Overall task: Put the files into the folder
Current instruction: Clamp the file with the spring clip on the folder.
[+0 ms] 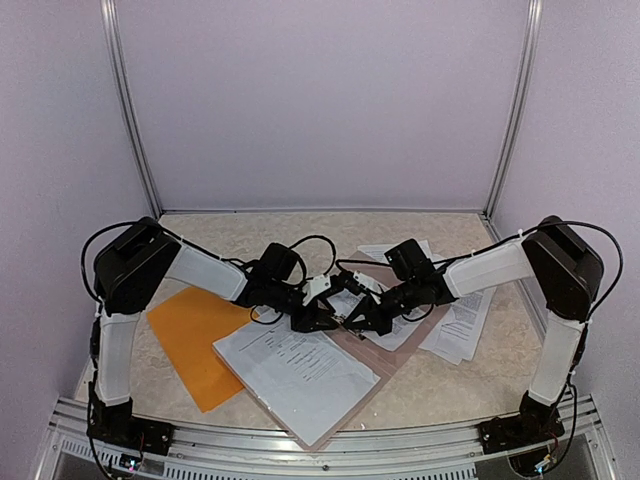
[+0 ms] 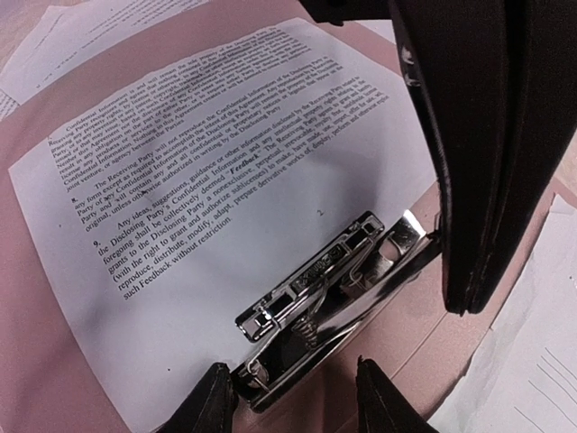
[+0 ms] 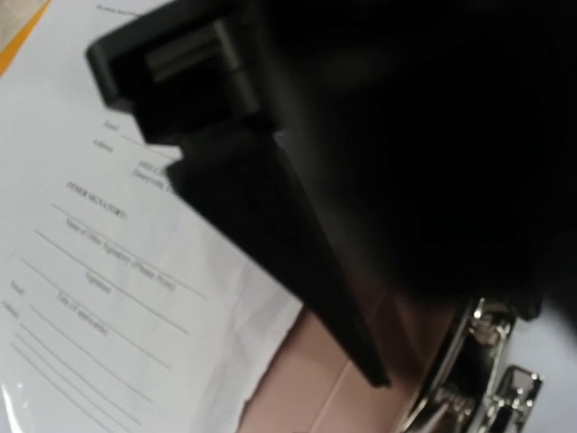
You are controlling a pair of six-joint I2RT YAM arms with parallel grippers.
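Orange flat plastic folder (image 1: 185, 335) lies near left. White printed paper files (image 1: 300, 370) lie right of it on a pinkish-brown clipboard (image 2: 36, 361). Left gripper (image 2: 297, 397) sits half apart around the shiny metal clip (image 2: 334, 289); whether it squeezes, I cannot tell. Right gripper (image 1: 360, 320) is closed tight beside the clip.

Our top view evenly lit from overhead, slightly hazy, weak shadows under the arms (image 1: 205, 272), our left wrist view sharp — crisp print on the files (image 2: 207, 162), hard glints on the metal clip (image 2: 334, 280), our right wrist view dim, blurred, a black out-of-focus mass across it.
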